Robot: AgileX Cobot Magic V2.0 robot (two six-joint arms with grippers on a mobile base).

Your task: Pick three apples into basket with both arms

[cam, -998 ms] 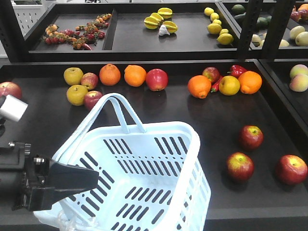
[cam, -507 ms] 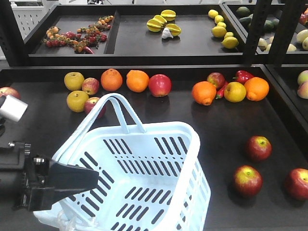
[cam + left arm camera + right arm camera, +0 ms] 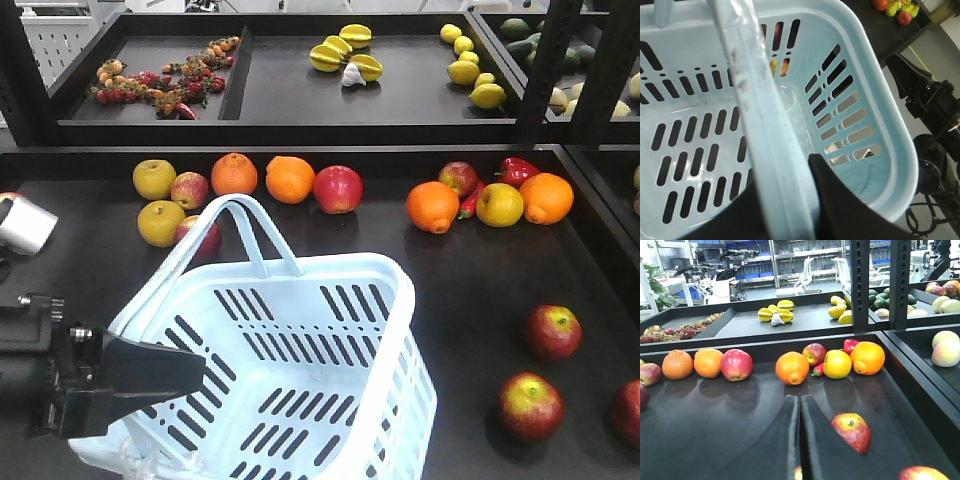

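Note:
The pale blue basket [image 3: 400, 300] hangs tilted at the lower middle of the front view, and nothing lies in it. My left gripper [image 3: 150, 375] is shut on one of its loop handles [image 3: 765, 150], which passes between the black jaws [image 3: 785, 200]. Three red apples lie on the dark shelf to its right: one [image 3: 553, 332], one nearer [image 3: 529, 405], one cut by the right edge [image 3: 628, 410]. In the right wrist view my right gripper [image 3: 800, 399] is shut and holds nothing, low over the shelf. An apple [image 3: 852, 431] lies just right of its fingers, another [image 3: 920, 474] at the bottom edge.
A row of oranges [image 3: 290, 178], yellow fruits [image 3: 500, 204], small apples [image 3: 337, 189] and a red pepper [image 3: 517, 168] lines the shelf's back. An upper shelf holds starfruit [image 3: 345, 55] and lemons [image 3: 465, 70]. Black uprights [image 3: 540, 60] stand at the right.
Over the last second the fruit and shelves have slid right and down in the front view. The basket and left gripper keep their place in the frame.

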